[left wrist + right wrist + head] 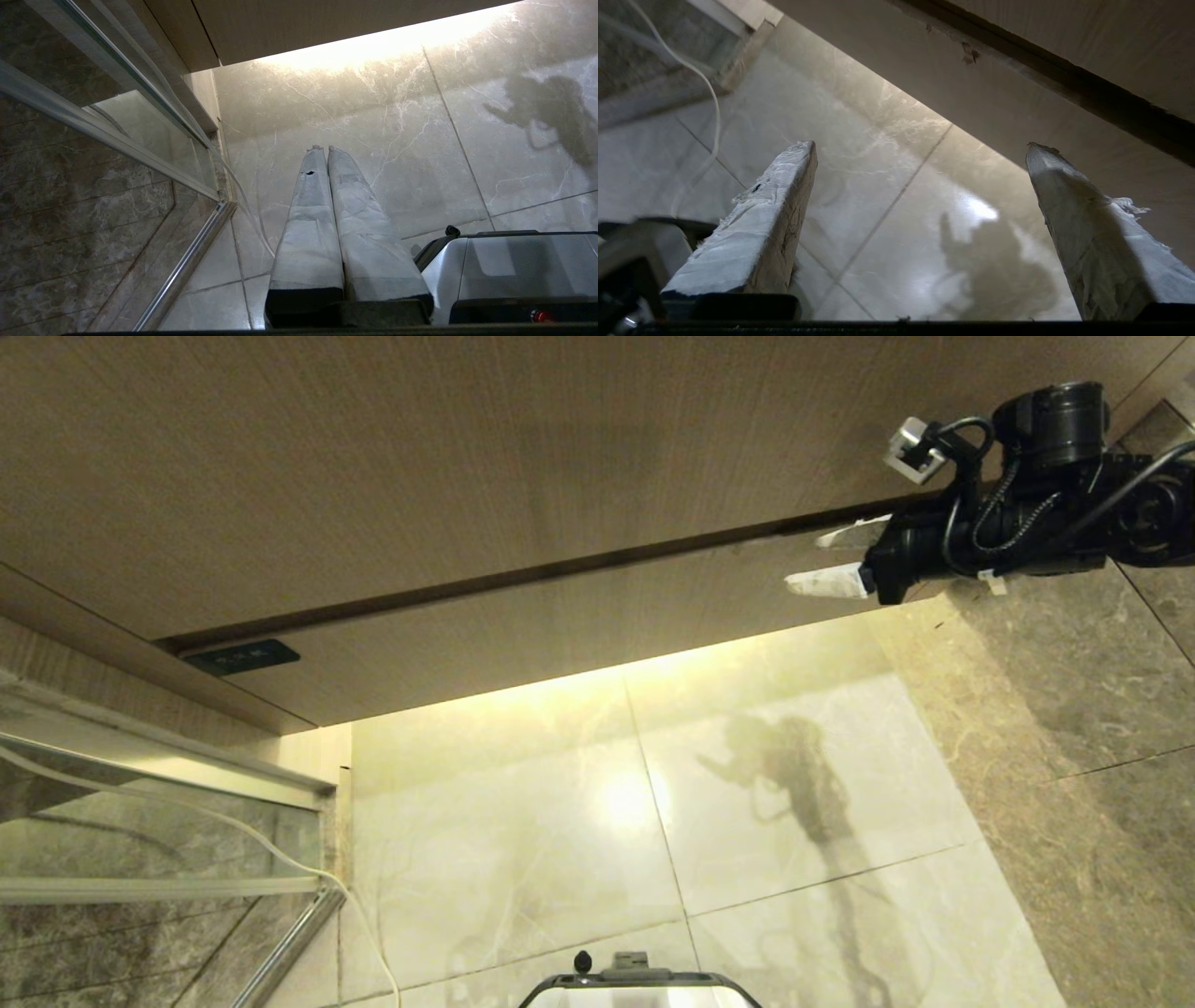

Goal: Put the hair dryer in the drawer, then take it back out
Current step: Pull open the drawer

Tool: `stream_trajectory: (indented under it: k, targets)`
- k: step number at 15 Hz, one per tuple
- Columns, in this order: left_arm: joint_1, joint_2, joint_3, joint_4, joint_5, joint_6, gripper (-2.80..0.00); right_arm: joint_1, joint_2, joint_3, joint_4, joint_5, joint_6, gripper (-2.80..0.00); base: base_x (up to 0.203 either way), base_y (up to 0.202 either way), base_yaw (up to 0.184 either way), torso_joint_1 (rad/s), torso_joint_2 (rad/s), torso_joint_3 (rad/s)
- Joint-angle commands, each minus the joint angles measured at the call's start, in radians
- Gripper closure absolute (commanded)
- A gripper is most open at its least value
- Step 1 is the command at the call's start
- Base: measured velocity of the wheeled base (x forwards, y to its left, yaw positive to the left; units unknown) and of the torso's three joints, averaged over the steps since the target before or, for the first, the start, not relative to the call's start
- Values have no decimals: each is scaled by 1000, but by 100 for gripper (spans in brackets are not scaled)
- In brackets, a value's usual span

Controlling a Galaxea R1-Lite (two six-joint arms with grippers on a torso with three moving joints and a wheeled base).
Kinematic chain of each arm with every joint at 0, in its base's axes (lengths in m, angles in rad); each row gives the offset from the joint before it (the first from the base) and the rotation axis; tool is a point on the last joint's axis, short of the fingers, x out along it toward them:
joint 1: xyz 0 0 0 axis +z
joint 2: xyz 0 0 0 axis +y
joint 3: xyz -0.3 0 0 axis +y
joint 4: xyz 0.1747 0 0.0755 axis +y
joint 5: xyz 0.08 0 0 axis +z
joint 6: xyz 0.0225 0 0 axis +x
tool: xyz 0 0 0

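— Looking from the head: where's the right tool (820, 558)?
— Far right, against the shut drawer (579, 616), fingers spread, empty.
— Wrist views?
— Left tool (322, 149) closed over the floor (373, 116); hair dryer unseen.

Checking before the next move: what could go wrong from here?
1. The drawer looks shut and has no handle; the open right gripper at its right end may slip or scrape the front.
2. The hair dryer is not in view, so it has to be found first.
3. A loose white cord trails across the floor, a snag risk.
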Motion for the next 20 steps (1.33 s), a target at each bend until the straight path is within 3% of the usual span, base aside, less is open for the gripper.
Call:
stream_trajectory:
  k: [1, 3, 6, 8, 10, 14, 20]
  targets:
    - [0, -2, 1, 0, 0, -1, 0, 58, 32, -35, 8, -28, 80, -280, 0, 0, 0, 0, 0, 0]
    - [0, -1, 0, 0, 0, -1, 0, 85, 34, -27, 4, -30, 31, -280, 0, 0, 0, 0, 0, 0]
    - [0, 0, 2, 0, 0, -1, 0, 99, 37, 0, 34, -24, -134, -280, 0, 0, 0, 0, 0, 0]
    - [0, -2, 1, 0, 0, -1, 0, 100, 31, 8, 110, -24, -160, -280, 0, 0, 0, 0, 0, 0]
    - [0, 0, 0, 0, 0, -1, 0, 99, 18, 10, 148, -29, -135, -280, 0, 0, 0, 0, 0, 0]
    - [0, 0, 1, 0, 0, 0, 0, 98, 20, 51, 98, 10, -349, -280, 0, 0, 0, 0, 0, 0]
    - [0, 0, 0, 0, 0, -1, 0, 91, 41, 102, -9, 24, -501, -280, 0, 0, 0, 0, 0, 0]
